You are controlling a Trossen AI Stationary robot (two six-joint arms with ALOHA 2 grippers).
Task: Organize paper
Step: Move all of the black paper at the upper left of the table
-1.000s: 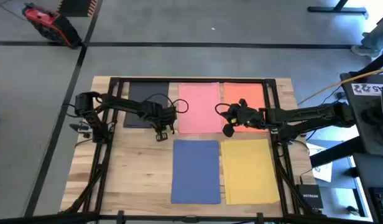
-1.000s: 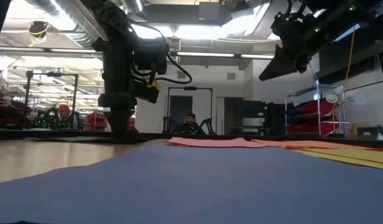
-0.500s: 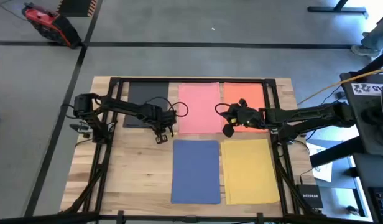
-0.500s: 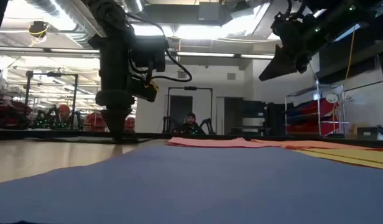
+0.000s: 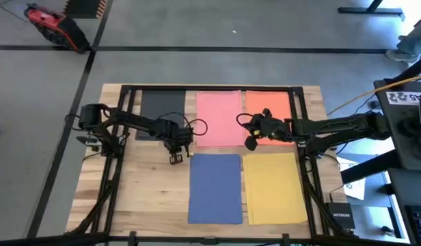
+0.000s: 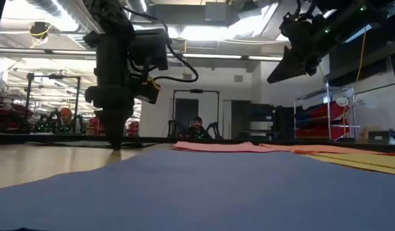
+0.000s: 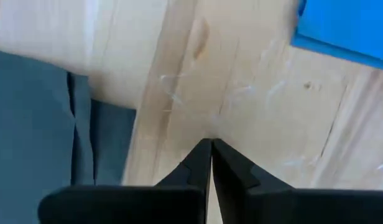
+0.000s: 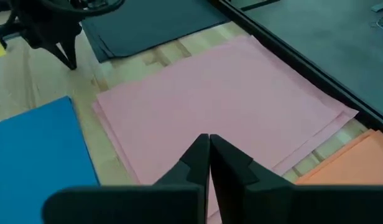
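Note:
Five sheets of paper lie flat on the wooden table: black (image 5: 163, 106), pink (image 5: 217, 116) and orange (image 5: 268, 102) along the far side, blue (image 5: 215, 188) and yellow (image 5: 275, 186) nearer. My left gripper (image 5: 176, 158) is shut and points down at bare wood (image 7: 253, 112) between the black paper (image 7: 30, 124) and the blue paper (image 7: 347, 25). My right gripper (image 5: 251, 143) is shut and hangs high (image 6: 274, 76) over the near edge of the pink paper (image 8: 216, 93), touching nothing. My left gripper points straight down with its shut fingertips (image 6: 115, 145) at the bare wood beside the black paper's near right corner. Whether they touch the table, I cannot tell. They hold no paper.
Black frame rails (image 5: 210, 87) run along the table's far edge and down both sides. Bare wood (image 5: 142, 191) lies open at the near left. A black box (image 5: 340, 217) and white papers sit off the table's right edge. A person (image 6: 195, 127) shows far behind the table.
My left gripper has moved toward the table's near edge, away from the black paper's near right corner and onto bare wood, still shut and pointing down. The papers and my right gripper have stayed where they were.

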